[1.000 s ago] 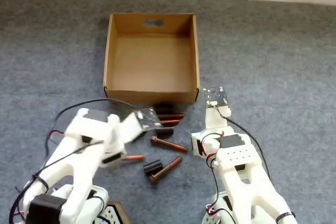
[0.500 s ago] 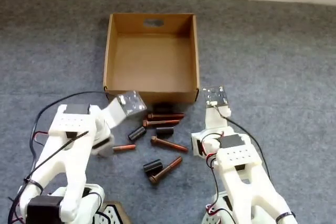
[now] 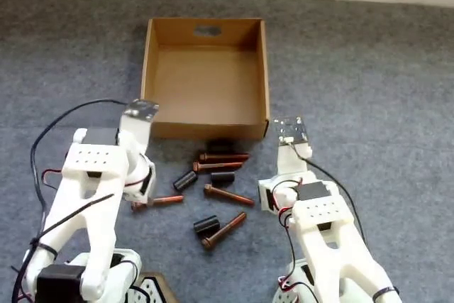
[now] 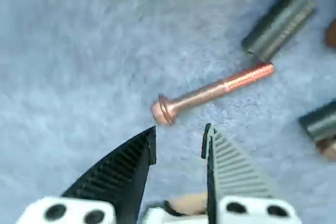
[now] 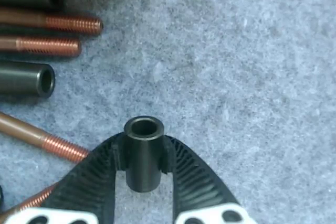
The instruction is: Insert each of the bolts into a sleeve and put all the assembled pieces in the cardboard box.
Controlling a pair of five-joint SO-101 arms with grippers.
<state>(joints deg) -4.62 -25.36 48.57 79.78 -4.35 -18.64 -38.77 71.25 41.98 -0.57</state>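
Right gripper [image 5: 143,142]: fingers clamped on sleeve [image 5: 143,161], bore exposed, likely for insertion. Left gripper [image 4: 179,131]: fingers apart, poised over bolt [image 4: 215,92] at 7 o'clock of box [image 3: 206,130], apparently for pickup.

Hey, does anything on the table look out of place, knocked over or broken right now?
Nothing stands out. The cardboard box sits upright and empty, with bolts and sleeves lying loose in front of it. The right gripper holds one sleeve; the left gripper is open just short of a bolt.
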